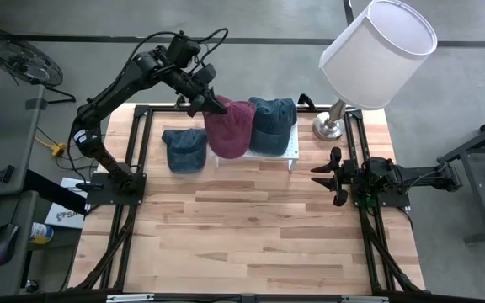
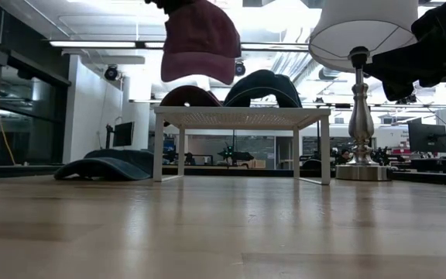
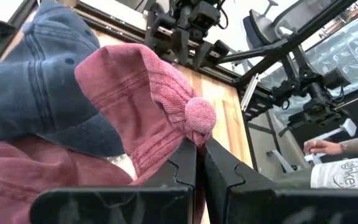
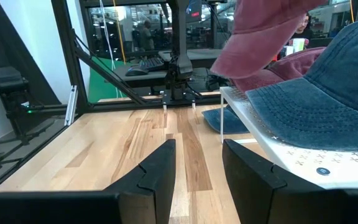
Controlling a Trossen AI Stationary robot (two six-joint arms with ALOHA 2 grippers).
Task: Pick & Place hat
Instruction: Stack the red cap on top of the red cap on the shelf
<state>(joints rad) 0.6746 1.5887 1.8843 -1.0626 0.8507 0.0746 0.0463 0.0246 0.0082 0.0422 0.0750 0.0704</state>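
Note:
A maroon cap (image 1: 230, 126) hangs from my left gripper (image 1: 202, 99), which is shut on it over the far part of the table. In the low view this maroon cap (image 2: 200, 39) is lifted above the white rack (image 2: 238, 116). On the rack sit a second maroon cap (image 2: 188, 97) and a dark blue cap (image 1: 272, 122). Another blue cap (image 1: 183, 147) lies flat on the table left of the rack. My right gripper (image 1: 325, 177) waits open at the table's right edge, touching nothing. My left gripper (image 3: 201, 155) pinches the maroon cap's crown between its two fingers, right beside the top button (image 3: 201, 115). The fingers come from above and from the far left. The cap hangs below them, lifted clear of the rack, with its brim (image 2: 207, 70) lowest.
A lamp with a white shade (image 1: 377, 42) and a metal base (image 1: 331, 126) stands at the far right, next to the rack. Black frame rails (image 1: 137, 143) run along both table sides. A person's hand (image 3: 328, 146) shows beyond the table. Bare wood (image 1: 251, 227) fills the near half.

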